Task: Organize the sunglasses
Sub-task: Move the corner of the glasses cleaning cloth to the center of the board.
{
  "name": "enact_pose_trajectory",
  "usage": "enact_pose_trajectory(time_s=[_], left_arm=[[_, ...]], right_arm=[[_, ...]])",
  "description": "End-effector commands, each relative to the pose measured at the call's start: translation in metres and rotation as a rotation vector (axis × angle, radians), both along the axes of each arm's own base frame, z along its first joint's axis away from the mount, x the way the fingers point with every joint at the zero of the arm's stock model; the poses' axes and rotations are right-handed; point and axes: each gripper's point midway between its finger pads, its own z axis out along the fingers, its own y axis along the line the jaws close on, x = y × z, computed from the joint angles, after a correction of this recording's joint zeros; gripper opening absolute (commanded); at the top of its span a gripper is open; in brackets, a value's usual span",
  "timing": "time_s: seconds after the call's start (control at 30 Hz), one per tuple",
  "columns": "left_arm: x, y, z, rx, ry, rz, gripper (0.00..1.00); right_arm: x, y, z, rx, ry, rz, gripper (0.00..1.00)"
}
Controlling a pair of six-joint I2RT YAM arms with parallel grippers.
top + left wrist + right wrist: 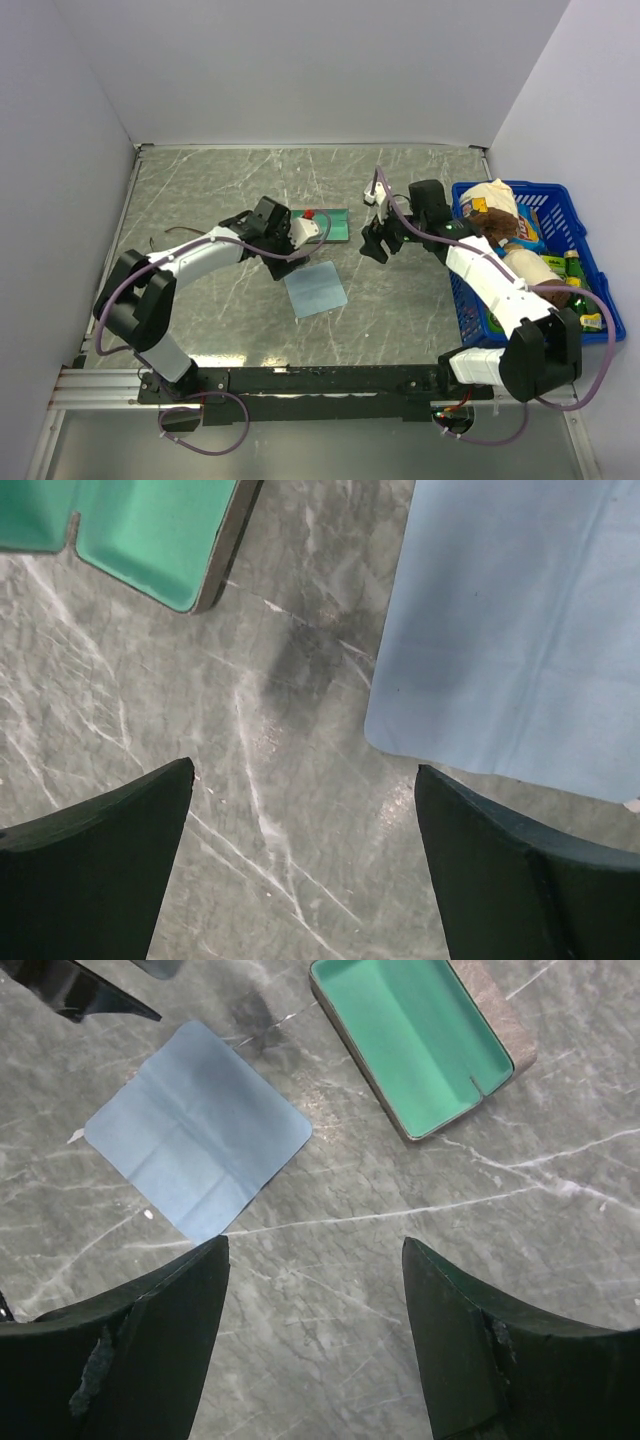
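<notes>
Left claw (305, 780) being held wide open, empty. Right claw (315, 1250) being held apart, nothing gripped. Open case (415, 1045) lying upper right of frame, cloth (195, 1145) at left. Sunglasses not being seen in any view. Step judged: pre-grasp. Next: sunglasses must be located.

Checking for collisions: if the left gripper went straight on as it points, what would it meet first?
Likely the bare table, in the gap between the blue cloth and the green-lined case; how far off is unclear.
</notes>
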Motion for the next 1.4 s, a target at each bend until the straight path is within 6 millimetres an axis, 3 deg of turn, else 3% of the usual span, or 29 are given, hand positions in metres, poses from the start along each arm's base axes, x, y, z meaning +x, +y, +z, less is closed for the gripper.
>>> enact_pose_trajectory(time_s=[0.0,0.2,0.7,1.07,1.17,1.27,1.37], left_arm=[[0.011,-0.015,0.009,0.010,-0.095,0.012,0.96],[0.010,-0.015,-0.012,0.095,-0.102,0.009,0.97],[0.006,-0.001,-0.041,0.267,-0.119,-0.003,0.98],[0.024,0.004,-0.050,0.330,-0.188,0.038,0.92],[0.022,-0.002,-0.044,0.299,-0.178,0.024,0.93],[0.024,-0.008,-0.021,0.228,-0.202,0.014,0.95],[0.030,-0.011,0.017,0.112,-0.235,0.032,0.96]], right_arm=[[-0.003,-0.002,0.017,0.001,-0.098,0.023,0.76],[-0.009,-0.001,0.027,0.017,-0.129,0.043,0.75],[-0.013,-0.004,0.040,0.060,-0.160,0.044,0.72],[-0.011,-0.004,0.041,0.063,-0.161,0.036,0.72],[-0.012,-0.004,0.042,0.068,-0.156,0.038,0.72],[-0.013,-0.001,0.042,0.079,-0.138,0.044,0.71],[-0.012,0.004,0.045,0.104,-0.110,0.049,0.70]])
